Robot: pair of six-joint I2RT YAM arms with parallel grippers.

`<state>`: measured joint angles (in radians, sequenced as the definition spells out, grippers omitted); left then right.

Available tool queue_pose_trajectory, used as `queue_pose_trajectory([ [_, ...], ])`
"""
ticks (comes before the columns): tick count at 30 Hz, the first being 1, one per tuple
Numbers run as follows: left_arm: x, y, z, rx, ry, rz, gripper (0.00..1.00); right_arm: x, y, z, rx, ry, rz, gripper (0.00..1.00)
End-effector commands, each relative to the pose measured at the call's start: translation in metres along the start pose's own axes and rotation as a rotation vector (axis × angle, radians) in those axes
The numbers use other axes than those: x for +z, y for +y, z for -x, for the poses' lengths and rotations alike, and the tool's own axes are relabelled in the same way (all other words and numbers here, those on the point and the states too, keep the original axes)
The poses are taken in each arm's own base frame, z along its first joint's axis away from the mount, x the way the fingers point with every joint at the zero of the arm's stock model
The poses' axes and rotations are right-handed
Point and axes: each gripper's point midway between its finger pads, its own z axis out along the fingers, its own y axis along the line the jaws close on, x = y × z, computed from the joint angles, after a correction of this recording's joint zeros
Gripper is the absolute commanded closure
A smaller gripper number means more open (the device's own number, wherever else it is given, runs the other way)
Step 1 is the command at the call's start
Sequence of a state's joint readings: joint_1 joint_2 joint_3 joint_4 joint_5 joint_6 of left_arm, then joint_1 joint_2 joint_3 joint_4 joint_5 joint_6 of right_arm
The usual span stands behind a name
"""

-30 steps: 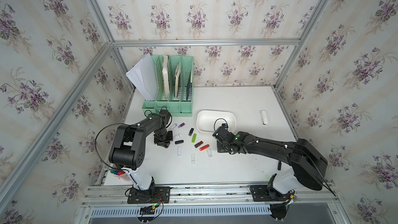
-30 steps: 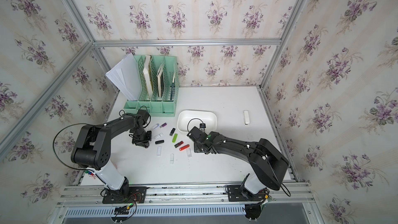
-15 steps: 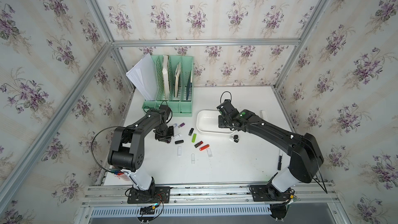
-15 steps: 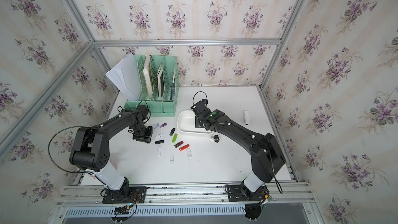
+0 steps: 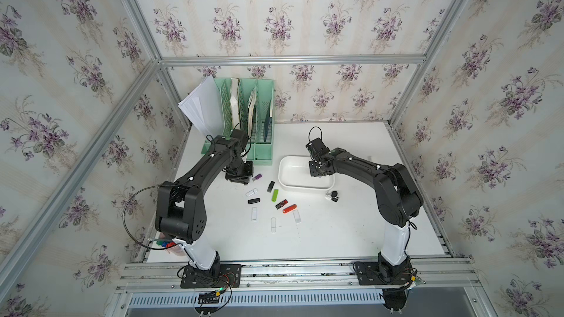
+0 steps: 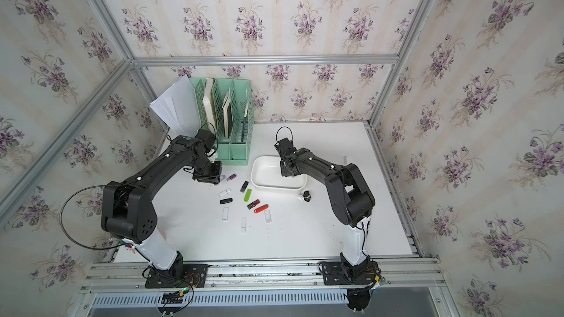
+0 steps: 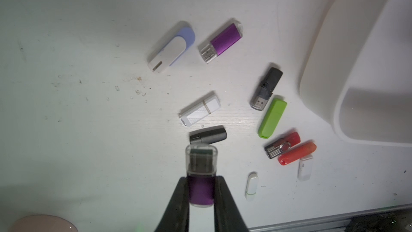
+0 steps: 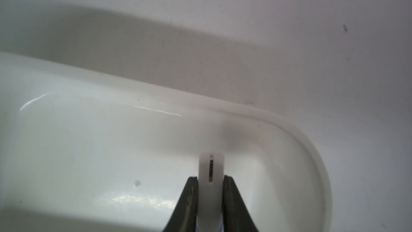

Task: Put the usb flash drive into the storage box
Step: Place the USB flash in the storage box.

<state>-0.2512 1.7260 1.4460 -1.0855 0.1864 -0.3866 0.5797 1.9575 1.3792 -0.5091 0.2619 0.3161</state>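
Looks like a robot lab cell, dressed up as a home office. Floral wallpaper (image 5: 274,19) on panels inside a bare aluminium frame (image 5: 290,60). Two black arms (image 5: 207,169) bolted to rails (image 5: 290,266) fronting a white table (image 5: 335,239), loose wiring (image 5: 213,294) below. Desk props too: green organizer (image 5: 263,154) stuffed with papers (image 5: 201,108), flash drives (image 5: 289,208) scattered about.

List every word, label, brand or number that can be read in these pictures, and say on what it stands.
No text can be read in any view.
On the white-and-blue drive: a faint mark, too blurred to read.
On the held purple drive, the held white drive and the storage box: no print shows.
On the papers and the organizer: nothing legible, too small.
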Motion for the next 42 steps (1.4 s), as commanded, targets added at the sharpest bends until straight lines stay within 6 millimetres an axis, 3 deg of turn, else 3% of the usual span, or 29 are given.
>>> queue_pose_trajectory([
  [1,-0.008,-0.016,0.001,0.020,0.019,-0.001,0.81,0.008,-0.002,0.004,-0.022,-0.004,-0.033,0.90],
  [8,-0.013,-0.055,0.016,0.083,0.001,-0.023,0.81,0.027,-0.006,-0.010,-0.033,0.045,-0.074,0.88],
  [12,-0.012,-0.069,0.020,0.108,-0.001,-0.027,0.81,0.032,-0.006,-0.015,-0.035,0.061,-0.079,0.82],
  [20,-0.004,-0.082,0.018,0.126,0.012,-0.026,0.78,0.027,-0.005,-0.015,-0.029,0.061,-0.061,0.60],
  [23,-0.004,-0.083,0.016,0.131,0.014,-0.026,0.78,0.022,-0.004,-0.012,-0.024,0.052,-0.054,0.56],
  [26,-0.005,-0.088,0.017,0.140,0.011,-0.029,0.78,0.000,-0.003,0.001,0.005,-0.003,-0.026,0.57],
  [29,-0.007,-0.097,0.018,0.159,0.006,-0.032,0.78,-0.043,-0.008,0.021,0.060,-0.106,0.011,0.57],
  [32,-0.006,-0.115,0.021,0.187,0.003,-0.047,0.78,-0.095,-0.029,0.034,0.127,-0.209,-0.002,0.55],
  [35,0.000,-0.138,0.024,0.226,0.009,-0.065,0.78,-0.127,-0.057,0.028,0.196,-0.255,-0.021,0.54],
  [38,0.011,-0.163,0.028,0.261,0.022,-0.085,0.77,-0.137,-0.087,0.011,0.280,-0.255,-0.036,0.53],
  [42,0.029,-0.195,0.035,0.298,0.042,-0.120,0.78,-0.134,-0.106,-0.020,0.348,-0.225,-0.047,0.53],
])
